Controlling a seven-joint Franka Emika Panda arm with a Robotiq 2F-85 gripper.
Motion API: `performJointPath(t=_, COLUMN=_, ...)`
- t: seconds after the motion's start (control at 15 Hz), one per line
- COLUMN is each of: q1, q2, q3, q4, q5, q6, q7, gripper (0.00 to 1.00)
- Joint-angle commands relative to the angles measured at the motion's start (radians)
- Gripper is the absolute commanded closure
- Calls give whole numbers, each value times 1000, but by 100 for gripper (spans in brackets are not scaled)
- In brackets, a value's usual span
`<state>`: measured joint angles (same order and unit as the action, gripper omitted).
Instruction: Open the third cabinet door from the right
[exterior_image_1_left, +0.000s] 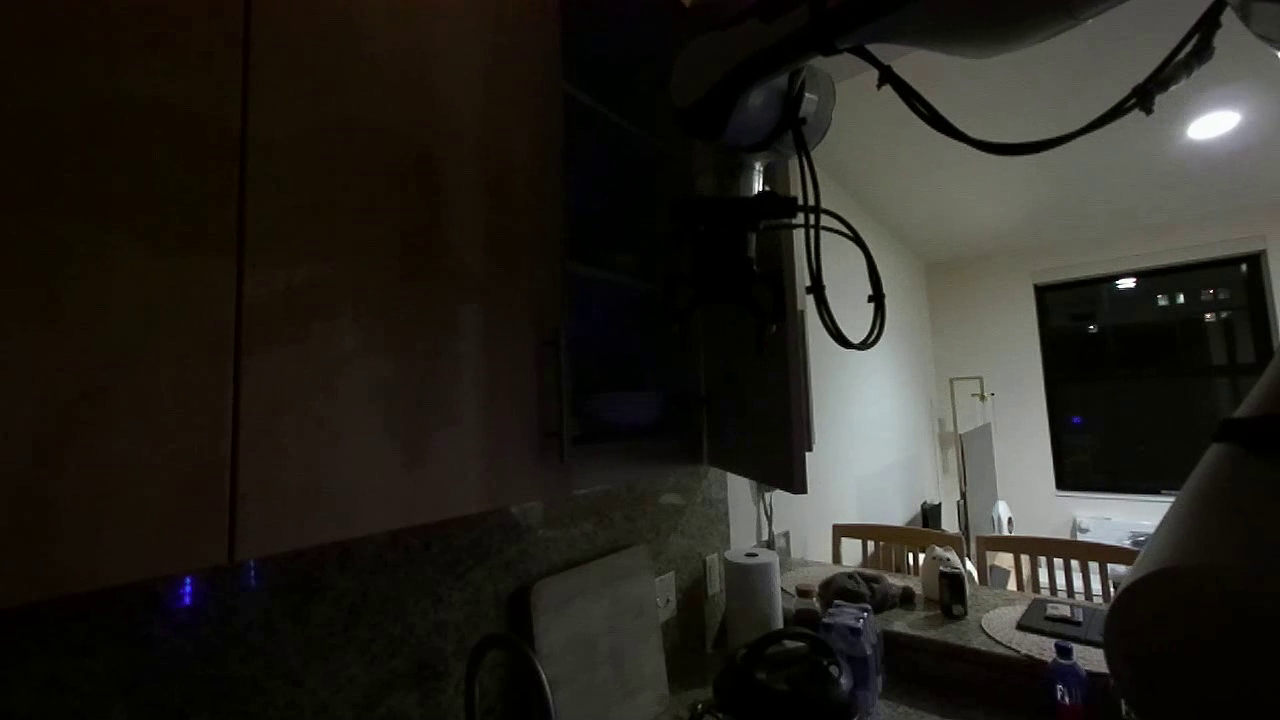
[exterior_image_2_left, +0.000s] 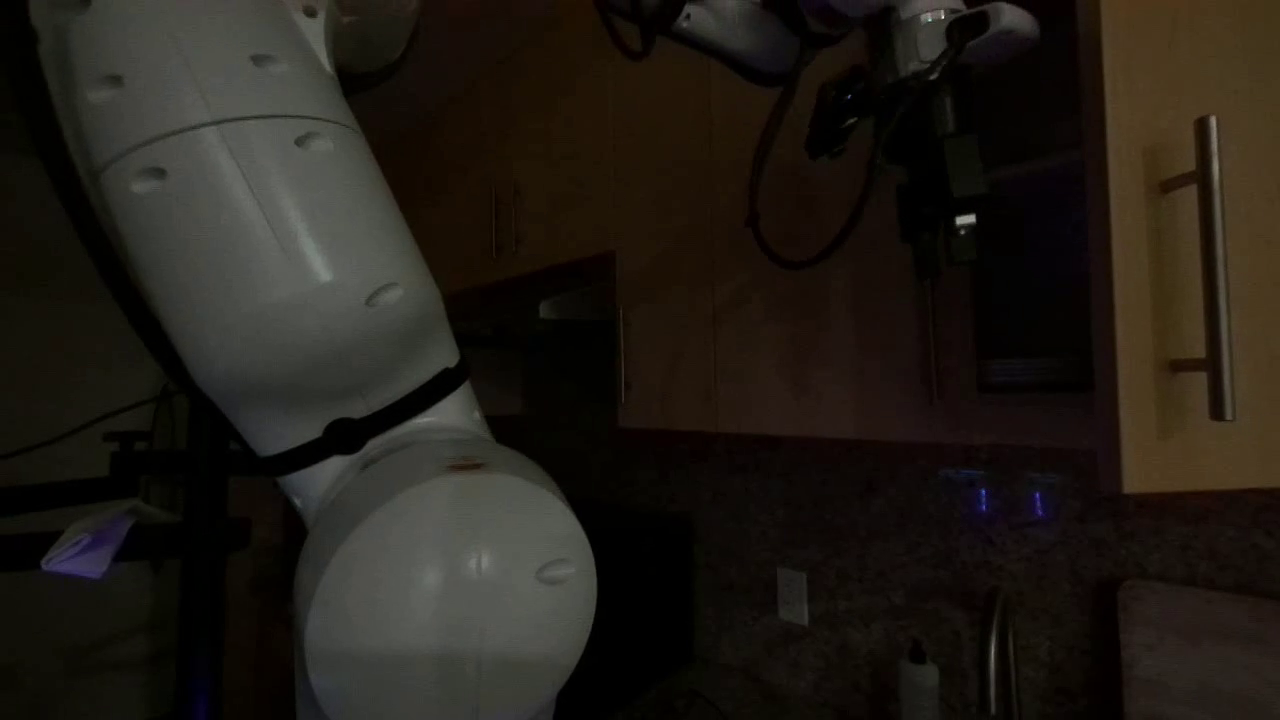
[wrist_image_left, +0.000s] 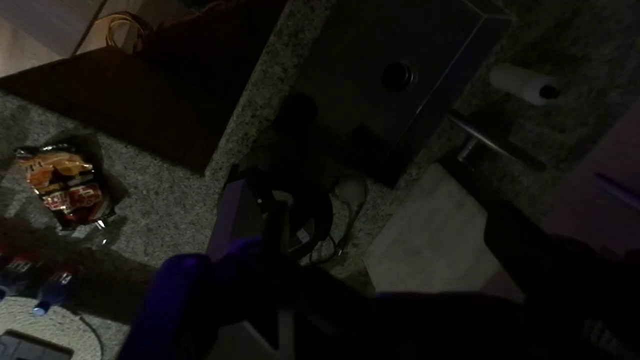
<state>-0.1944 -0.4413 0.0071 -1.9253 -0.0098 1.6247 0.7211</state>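
In an exterior view the narrow door (exterior_image_1_left: 757, 410) is swung well out to the right of the wide door (exterior_image_1_left: 400, 280), so I think the opening step is nearly done, and next comes a gentle move back with no bump. In an exterior view the narrow door looks flat, smooth and pale, with a long metal handle (exterior_image_2_left: 1215, 270), and the claw (exterior_image_2_left: 945, 255) hangs near the wide door's right edge. In the dark wrist view the claw looks spread apart, holding nothing, above the bench (wrist_image_left: 160, 215).
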Motion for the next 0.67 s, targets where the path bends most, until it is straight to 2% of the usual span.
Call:
performJointPath(t=0.0, q1=-26, q2=-33, q3=35, q4=-24, q5=-58, q6=36, q7=184, gripper=0)
performJointPath(t=0.2, q1=-30, q2=-49, q3=54, q4=-29, q5=-121, q6=20, q7=334, gripper=0)
performJointPath(t=0.6, q1=-21, q2=-26, q3=51, q4=-10, q5=-150, q6=-15, q7=464, gripper=0)
